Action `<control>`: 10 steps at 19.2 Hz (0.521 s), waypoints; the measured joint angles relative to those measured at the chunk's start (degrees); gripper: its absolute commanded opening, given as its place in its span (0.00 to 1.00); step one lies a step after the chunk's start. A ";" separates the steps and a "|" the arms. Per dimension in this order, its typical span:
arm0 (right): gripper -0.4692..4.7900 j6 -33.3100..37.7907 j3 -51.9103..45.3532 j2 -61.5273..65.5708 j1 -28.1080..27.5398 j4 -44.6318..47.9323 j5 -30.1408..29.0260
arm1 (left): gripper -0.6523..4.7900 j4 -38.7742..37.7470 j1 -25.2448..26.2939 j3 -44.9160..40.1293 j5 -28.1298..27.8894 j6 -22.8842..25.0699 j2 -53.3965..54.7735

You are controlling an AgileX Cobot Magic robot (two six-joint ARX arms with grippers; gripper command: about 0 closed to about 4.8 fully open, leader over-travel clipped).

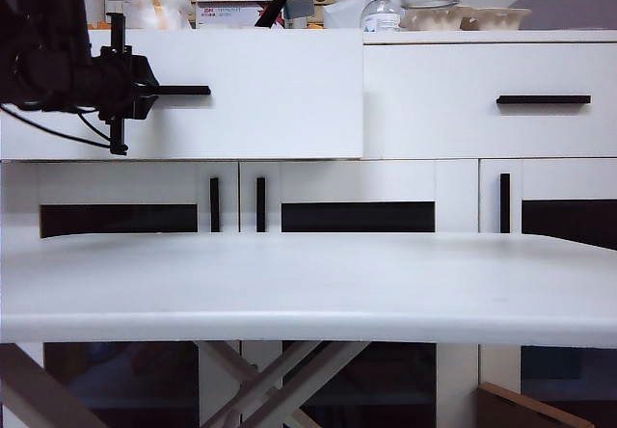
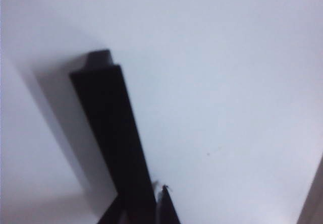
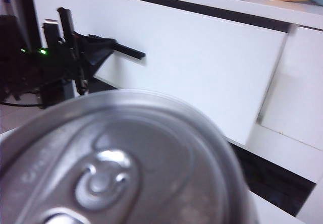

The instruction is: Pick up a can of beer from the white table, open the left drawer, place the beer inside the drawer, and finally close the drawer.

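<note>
Pulling stage: left end effector [image 1: 135, 91] clamps slim black bar handle [image 1: 183, 90] of wide white left drawer [image 1: 280, 91], partly open; right end effector, unseen, grips silver aluminium beer can [image 3: 121, 163]; placing, closing remain.

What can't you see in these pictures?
- Right gripper: in no view. The right wrist view is filled by the can top, so its fingers and the can's label are hidden.
- Left gripper on the drawer handle: the left wrist view is blurred and cuts the fingers off at the edge.
- Inside the pulled-out left drawer: its front hides it in the exterior view.
- Small print on the box on the sideboard: too small.
</note>
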 measured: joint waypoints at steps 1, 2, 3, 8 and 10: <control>0.39 0.02 0.02 -0.02 -0.02 0.02 0.04 | 0.11 1.38 0.00 -1.49 -0.04 -0.15 -0.57; 0.39 0.02 0.02 -0.07 -0.09 -0.02 0.11 | 0.11 2.14 0.04 -3.30 -0.20 -0.22 -1.68; 0.39 0.02 0.02 -0.11 -0.15 -0.04 0.26 | 0.11 2.58 0.07 -4.48 -0.44 -0.31 -2.51; 0.39 0.02 0.02 -0.59 -0.07 -0.26 0.11 | 0.11 5.18 -0.11 -8.98 -0.04 -0.33 -4.85; 0.39 0.02 0.02 -0.59 -0.09 -0.46 0.17 | 0.11 5.66 -0.35 -10.16 -0.22 -0.33 -5.60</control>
